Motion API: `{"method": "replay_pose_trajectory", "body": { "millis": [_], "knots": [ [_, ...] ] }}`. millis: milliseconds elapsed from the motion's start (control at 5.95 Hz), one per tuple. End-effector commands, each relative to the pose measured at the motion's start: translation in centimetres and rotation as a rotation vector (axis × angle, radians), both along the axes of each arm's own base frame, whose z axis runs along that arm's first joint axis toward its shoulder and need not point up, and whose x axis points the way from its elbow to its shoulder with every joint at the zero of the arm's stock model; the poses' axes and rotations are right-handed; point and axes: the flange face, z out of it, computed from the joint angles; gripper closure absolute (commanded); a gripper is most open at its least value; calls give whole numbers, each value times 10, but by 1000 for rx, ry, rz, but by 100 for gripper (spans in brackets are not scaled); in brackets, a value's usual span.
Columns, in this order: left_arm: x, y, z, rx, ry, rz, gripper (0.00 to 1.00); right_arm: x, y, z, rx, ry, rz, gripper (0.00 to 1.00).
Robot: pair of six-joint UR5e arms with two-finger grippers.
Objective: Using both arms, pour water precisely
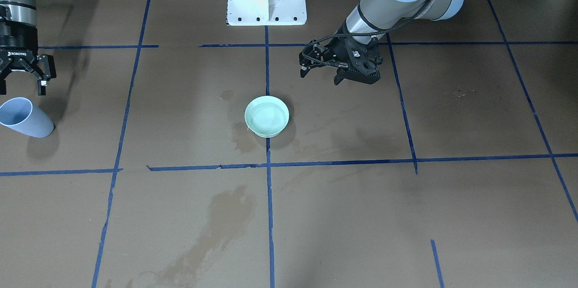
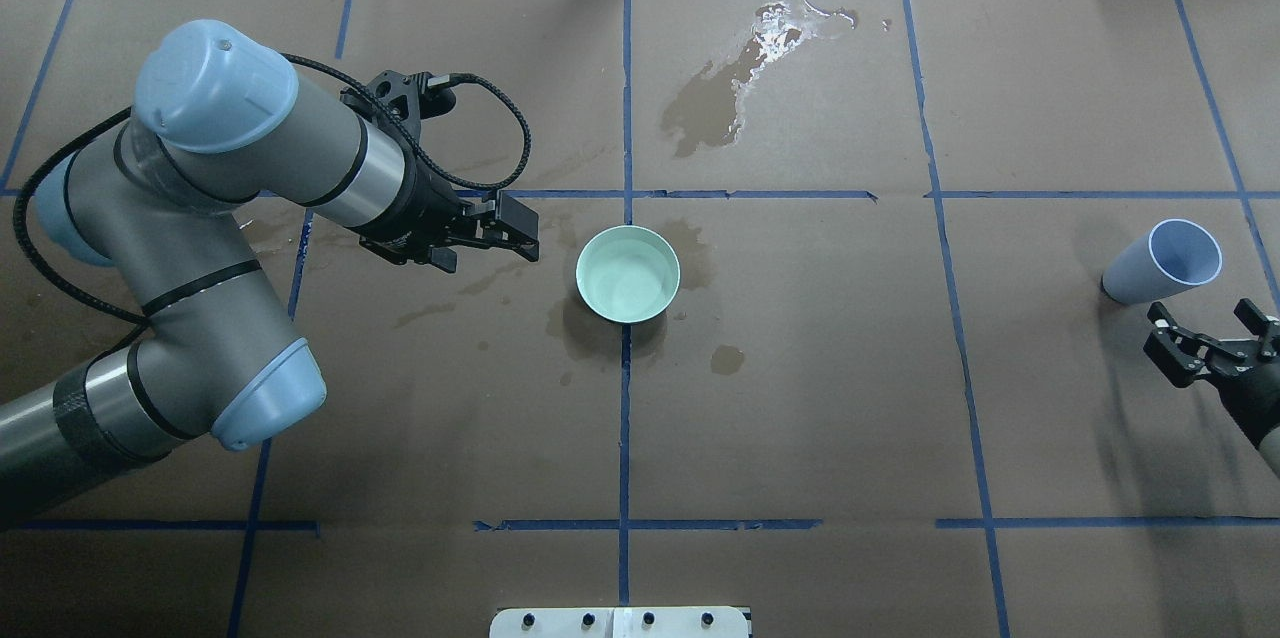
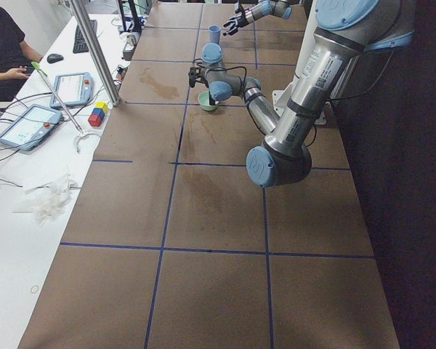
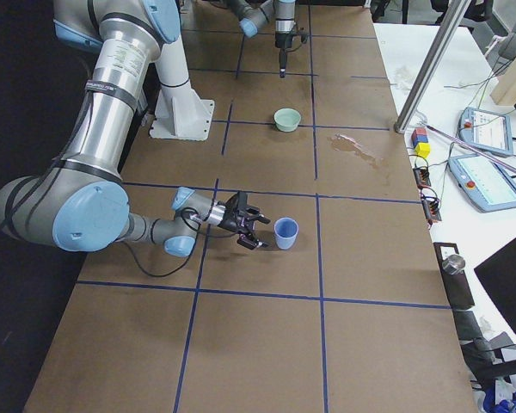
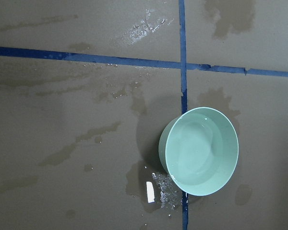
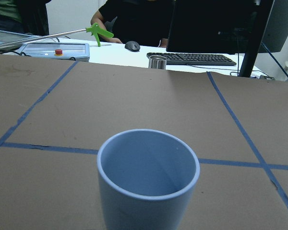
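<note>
Water (image 5: 201, 151) in mint bowl (image 5: 162, 149)

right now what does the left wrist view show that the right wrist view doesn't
Only the left wrist view: the mint-green bowl holding water, with wet patches around it. Only the right wrist view: the upright blue cup, apparently empty, and a keyboard and mouse beyond the table. Both: brown paper crossed by blue tape lines.
</note>
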Motion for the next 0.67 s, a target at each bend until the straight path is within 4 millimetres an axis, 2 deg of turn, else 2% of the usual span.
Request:
{"method": "replay_pose_trajectory", "body": {
  "millis": [0,336,504],
  "knots": [
    [0,0,0,-1,-2,-8,0,-17,-5,12,28,7,35,0],
    [-1,-1,0,1,-1,-11,0,-38,-12,5,55,-19,64,0],
    [-2,0,-2,3,1,-11,0,-42,-14,10,61,-8,75,0]
  ]
}}
